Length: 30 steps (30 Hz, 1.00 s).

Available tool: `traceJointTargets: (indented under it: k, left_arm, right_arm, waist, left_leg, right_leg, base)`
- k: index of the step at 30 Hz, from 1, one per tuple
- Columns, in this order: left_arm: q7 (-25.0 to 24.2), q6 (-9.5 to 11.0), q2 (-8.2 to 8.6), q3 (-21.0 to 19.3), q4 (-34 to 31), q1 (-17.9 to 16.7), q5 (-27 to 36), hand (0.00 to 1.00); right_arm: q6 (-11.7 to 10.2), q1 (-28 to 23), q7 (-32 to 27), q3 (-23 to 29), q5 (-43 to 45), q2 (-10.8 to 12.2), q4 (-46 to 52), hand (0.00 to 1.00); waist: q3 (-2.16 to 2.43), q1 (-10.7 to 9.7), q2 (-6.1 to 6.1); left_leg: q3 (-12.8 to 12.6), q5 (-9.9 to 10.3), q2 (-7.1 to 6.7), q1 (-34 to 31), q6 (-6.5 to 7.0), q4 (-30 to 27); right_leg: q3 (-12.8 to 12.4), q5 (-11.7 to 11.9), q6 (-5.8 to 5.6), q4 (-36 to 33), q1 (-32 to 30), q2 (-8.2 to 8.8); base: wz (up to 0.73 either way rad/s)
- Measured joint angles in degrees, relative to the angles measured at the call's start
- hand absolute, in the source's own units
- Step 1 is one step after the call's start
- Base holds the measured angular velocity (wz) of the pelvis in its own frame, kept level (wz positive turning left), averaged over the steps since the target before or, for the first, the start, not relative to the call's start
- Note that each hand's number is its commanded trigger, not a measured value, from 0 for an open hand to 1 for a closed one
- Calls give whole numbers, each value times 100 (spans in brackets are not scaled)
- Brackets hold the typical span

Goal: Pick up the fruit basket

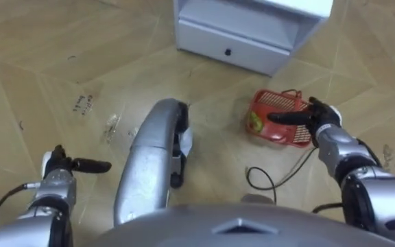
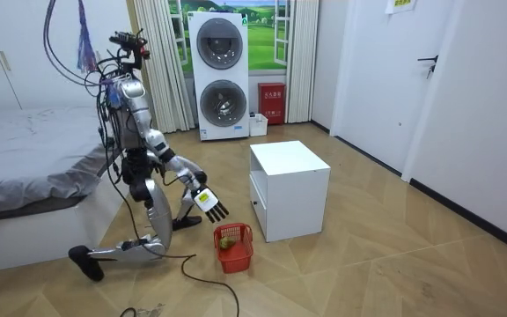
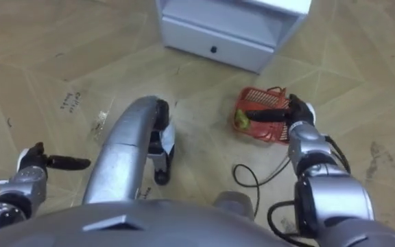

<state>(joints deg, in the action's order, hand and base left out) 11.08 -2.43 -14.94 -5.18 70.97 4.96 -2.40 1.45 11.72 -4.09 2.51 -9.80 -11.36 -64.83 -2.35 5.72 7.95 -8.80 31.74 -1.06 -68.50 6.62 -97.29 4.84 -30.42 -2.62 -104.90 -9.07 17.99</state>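
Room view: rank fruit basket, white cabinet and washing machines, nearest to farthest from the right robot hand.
1. Fruit basket, just below the right robot hand.
2. White cabinet, beside the basket.
3. Washing machines, at the far wall.

The basket (image 1: 278,103) is red with a lattice weave; the fruit (image 1: 254,123) inside looks yellow-green, I think. The cabinet (image 1: 238,31) is white, the floor (image 1: 46,55) tan chevron parquet.
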Motion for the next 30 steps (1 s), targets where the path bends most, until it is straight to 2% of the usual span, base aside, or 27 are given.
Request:
traceJointTargets:
  k: [1, 3, 4, 5, 6, 7, 8, 10, 12, 16, 17, 18, 20, 26, 30]
  left_arm:
    - [3, 0, 0, 56, 47, -6, 79, 0]
    - [78, 39, 0, 171, 108, -8, 325, 0]
    - [137, 76, -8, 204, 109, -11, 388, 0]
    - [238, 147, 25, 210, 110, -2, 480, 0]
    - [303, 252, 90, 232, 122, -42, 522, 0]
    - [316, 304, 68, 254, 142, -68, 527, 0]
    - [361, 411, -5, 360, 161, -146, 521, 0]
    - [402, 485, -42, 494, 139, -295, 513, 0]
    - [395, 529, -41, 614, 92, -584, 509, 0]
    - [378, 528, -50, 732, 206, -820, 516, 0]
    - [373, 527, -50, 801, 257, -899, 522, 0]
    - [366, 527, -49, 858, 288, -953, 523, 0]
    - [364, 526, -50, 947, 308, -1014, 521, 0]
    - [340, 532, 7, 1224, 271, -1106, 517, 0]
    - [215, 538, 37, 1329, 315, -1006, 520, 0]
  right_arm:
    - [0, -39, -36, 2, -14, -8, 96, 0]
    - [-28, -121, -235, 127, -43, -43, 500, 0]
    - [-49, -137, -312, 130, -53, -48, 631, 0]
    - [-142, -175, -442, 124, -109, -97, 888, 0]
    - [-203, -198, -611, 125, -78, -127, 1075, 0]
    - [-203, -233, -686, 119, -63, -95, 1182, 0]
    - [-210, -329, -799, 112, -22, -39, 1411, 0]
    - [-233, -358, -957, 116, 45, -54, 1612, 0]
    - [-269, -359, -1199, 114, 412, -64, 1841, 0]
    - [-274, -367, -1382, 113, 813, -70, 1992, 0]
    - [-274, -368, -1404, 109, 837, -67, 2053, 0]
    - [-286, -367, -1423, 110, 838, -77, 2082, 0]
    - [-298, -366, -1476, 110, 838, -76, 2125, 0]
    - [-351, -367, -1652, 89, 819, -77, 2105, 0]
    - [-416, -363, -1621, 38, 729, -77, 1907, 0]
  waist:
    - [-3, -48, 1]
    - [7, -316, 30]
    - [13, -369, 44]
    - [-8, -427, 9]
    - [2, -431, -79]
    - [8, -463, -43]
    - [31, -549, 56]
    - [47, -635, 77]
    - [51, -691, 69]
    - [59, -722, 83]
    - [75, -728, 110]
    - [74, -769, 148]
    - [75, -819, 161]
    - [60, -844, 231]
    - [57, -799, 232]
  left_leg:
    - [-11, 18, -16, -91, 8, -130]
    - [-102, 98, -82, -404, 25, -635]
    - [-135, 124, -86, -472, 24, -748]
    - [-162, 166, -86, -599, 14, -956]
    - [-108, 164, -72, -638, -24, -973]
    - [-133, 147, -81, -630, -51, -930]
    - [-172, 127, -115, -599, -85, -861]
    - [-165, 116, -147, -594, -107, -839]
    - [-168, 115, -63, -588, -120, -814]
    - [-218, 79, -83, -516, -188, -702]
    - [-270, 59, -103, -456, -224, -635]
    - [-312, 25, -164, -395, -261, -559]
    - [-330, -28, -174, -332, -293, -483]
    - [-275, -133, -183, -288, -449, -344]
    - [-230, -141, -180, -348, -465, -353]
  right_leg:
    - [-17, -37, 5, -166, -9, 0]
    - [-110, -167, 42, -808, 12, 1]
    - [-153, -205, 57, -947, 21, -1]
    - [-206, -295, 83, -1151, 32, -44]
    - [-260, -317, 54, -1196, -10, -102]
    - [-272, -326, 47, -1193, -20, -74]
    - [-272, -332, 36, -1178, -20, 1]
    - [-269, -334, 15, -1169, -30, -7]
    - [-331, -328, 4, -1183, -88, -6]
    - [-354, -323, -7, -1184, -94, 66]
    - [-378, -323, -8, -1183, -86, 120]
    - [-365, -325, -4, -1175, -42, 203]
    - [-326, -329, 5, -1170, 1, 226]
    - [-304, -332, 10, -1178, -3, 176]
    - [-260, -334, 3, -1168, -25, 122]
  base:
    - [26]
    - [28]
    - [18]
    - [-5]
    - [-7]
    - [-8]
    - [7]
    - [1]
    - [-9]
    - [0]
    - [3]
    - [7]
    - [10]
    - [1]
    - [3]
